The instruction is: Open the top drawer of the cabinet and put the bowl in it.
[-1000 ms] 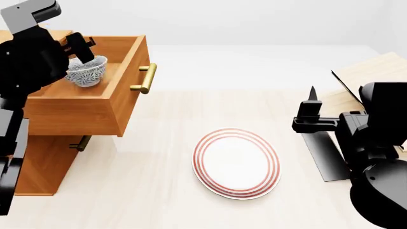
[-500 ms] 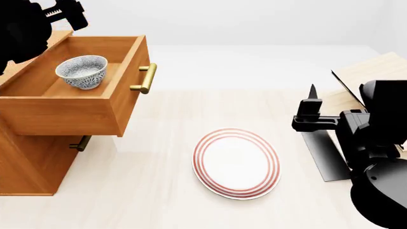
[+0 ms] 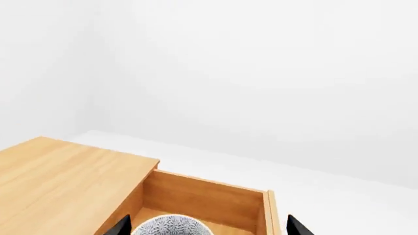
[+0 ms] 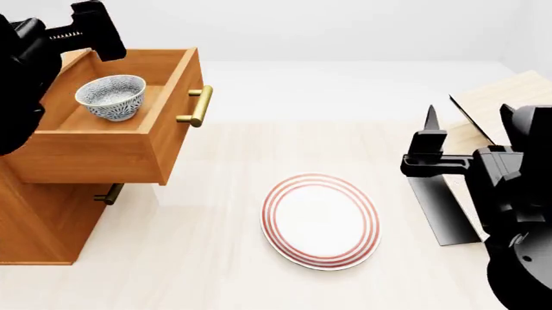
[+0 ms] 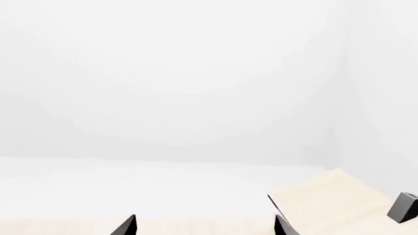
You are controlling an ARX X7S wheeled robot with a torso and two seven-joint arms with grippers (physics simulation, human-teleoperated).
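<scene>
I saw the bowl sitting upright inside the pulled-out top drawer of the cabinet, at the counter's left edge. My left gripper hung above it, fingers spread and empty. The right gripper was likewise spread, beside the rack. The plate lay mid-counter, obstructing nothing.

Cut-off and hidden parts

In the left wrist view only the rim of the bowl showed, between the two tips of the left gripper; the rest was cut by the picture edge. In the head view the left arm hid the rear corner of the top drawer beside that gripper.
</scene>
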